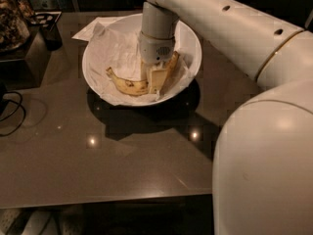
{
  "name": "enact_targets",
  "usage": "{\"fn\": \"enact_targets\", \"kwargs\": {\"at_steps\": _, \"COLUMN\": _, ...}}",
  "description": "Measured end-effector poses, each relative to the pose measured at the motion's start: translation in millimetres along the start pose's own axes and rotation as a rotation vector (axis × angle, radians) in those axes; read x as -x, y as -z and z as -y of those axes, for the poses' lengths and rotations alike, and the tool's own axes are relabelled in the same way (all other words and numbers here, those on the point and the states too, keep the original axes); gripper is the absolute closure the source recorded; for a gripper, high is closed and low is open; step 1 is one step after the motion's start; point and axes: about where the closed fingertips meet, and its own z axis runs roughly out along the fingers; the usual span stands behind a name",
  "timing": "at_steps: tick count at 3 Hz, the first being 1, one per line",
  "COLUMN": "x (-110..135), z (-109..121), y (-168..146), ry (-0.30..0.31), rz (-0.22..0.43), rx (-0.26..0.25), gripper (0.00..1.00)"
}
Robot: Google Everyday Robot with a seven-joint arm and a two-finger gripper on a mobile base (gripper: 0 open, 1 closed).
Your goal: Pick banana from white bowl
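Note:
The white bowl, lined with crumpled white paper, stands on the dark table at the back centre. The banana, yellow with brown spots, lies curved in the front part of the bowl, stem end to the left. My gripper reaches straight down into the bowl from above and sits around the banana's middle, low against the paper lining. The banana's middle part is hidden behind the gripper.
A flat white paper sheet lies behind the bowl on the left. A dark box with cluttered items stands at the far left, and a black cable runs beside it. My arm's large white body fills the right foreground. The table's front edge is near.

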Motion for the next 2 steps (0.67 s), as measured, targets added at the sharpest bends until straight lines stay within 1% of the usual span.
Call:
{"fn": "enact_targets", "kwargs": {"at_steps": 1, "x": -0.2, "z": -0.1, "y": -0.1, "ry": 0.000, "rz": -0.001, "rx": 0.000, "gripper": 0.99}}
{"fn": "enact_targets", "kwargs": {"at_steps": 2, "x": -0.2, "z": -0.1, "y": 0.0, "ry": 0.000, "rz": 0.000, "rx": 0.000, "gripper": 1.00}}
